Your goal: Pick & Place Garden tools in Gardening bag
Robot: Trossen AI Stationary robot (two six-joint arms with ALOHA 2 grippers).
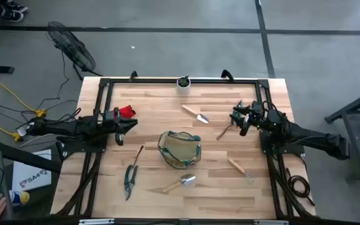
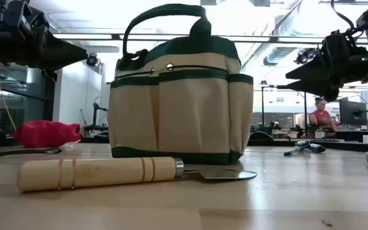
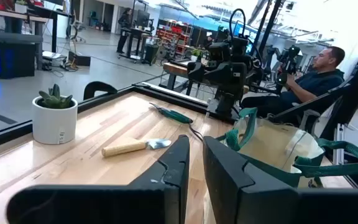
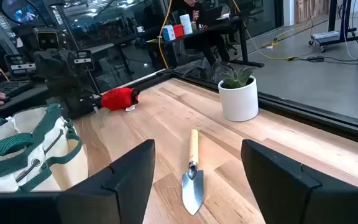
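The tan gardening bag [image 1: 180, 150] with green trim stands upright on its base at mid-table, mouth open. Around it lie a wooden-handled trowel [image 1: 195, 114], a green-handled tool [image 1: 227, 130], a fork [image 1: 239, 169], another trowel [image 1: 180, 182], the pruning shears [image 1: 130, 181], a thin tool [image 1: 137, 154] and a red item [image 1: 126, 112]. My left gripper [image 1: 133, 125] hovers left of the bag with its fingers almost together [image 3: 194, 168] and empty. My right gripper [image 1: 235, 119] hovers right of the bag, about half open [image 4: 197, 180] and empty, looking over the far trowel [image 4: 192, 174].
A small white pot with a green plant [image 1: 184, 82] stands at the table's far edge. A black frame [image 1: 105, 84] runs around the tabletop. A seated person [image 3: 316, 74] shows beyond the table's right side. Bare wood lies at the near edge.
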